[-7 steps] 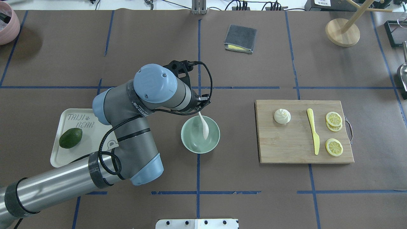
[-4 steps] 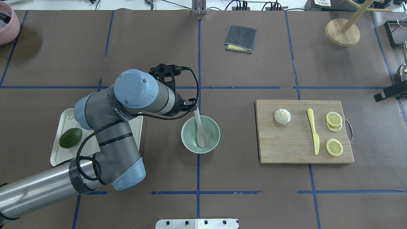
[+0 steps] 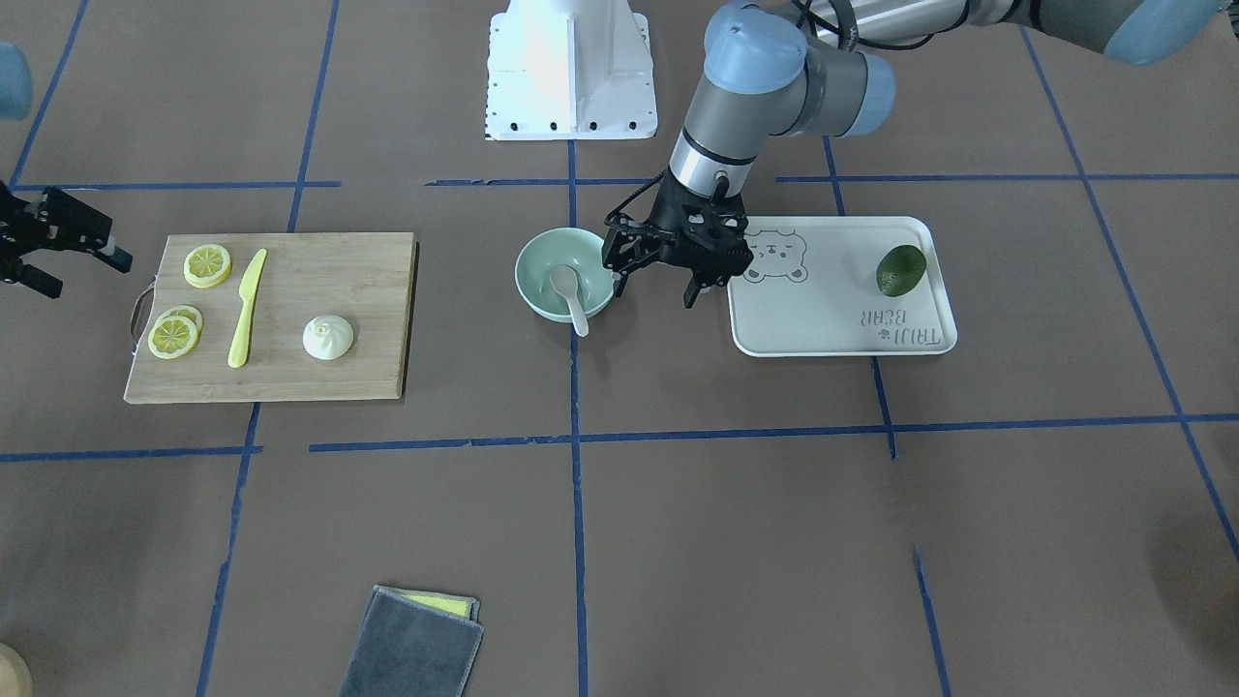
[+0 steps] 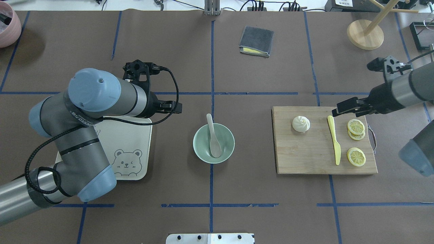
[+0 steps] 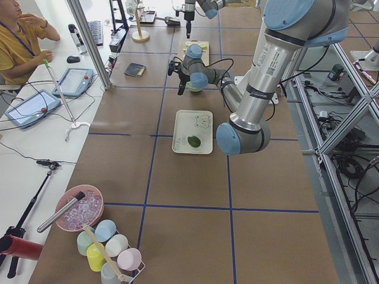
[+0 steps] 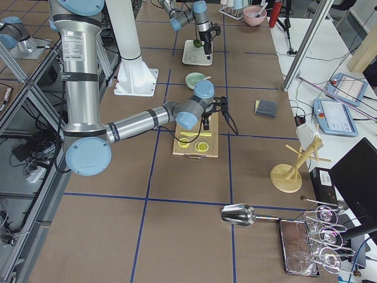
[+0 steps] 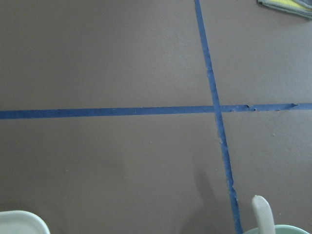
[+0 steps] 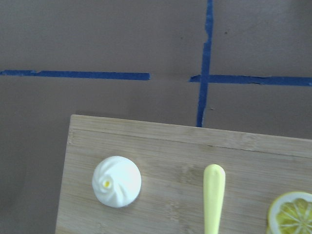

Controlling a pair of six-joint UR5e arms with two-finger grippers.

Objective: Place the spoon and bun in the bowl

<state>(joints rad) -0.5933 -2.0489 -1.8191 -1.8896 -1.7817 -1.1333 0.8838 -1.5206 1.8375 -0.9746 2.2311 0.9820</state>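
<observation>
The beige spoon lies in the mint-green bowl, scoop down, with its handle over the far rim. It shows the same way in the front view, spoon in bowl. My left gripper is open and empty, left of the bowl beside the tray. The white bun sits on the cutting board and also shows in the right wrist view. My right gripper is open and empty, above the board's far edge, right of the bun.
A yellow knife and lemon slices lie on the board right of the bun. The bear tray holds an avocado. A folded grey cloth and a wooden stand are at the far side.
My left gripper let go of the spoon, which now rests in the bowl, and drew back to the left. My right arm came in from the right over the board.
</observation>
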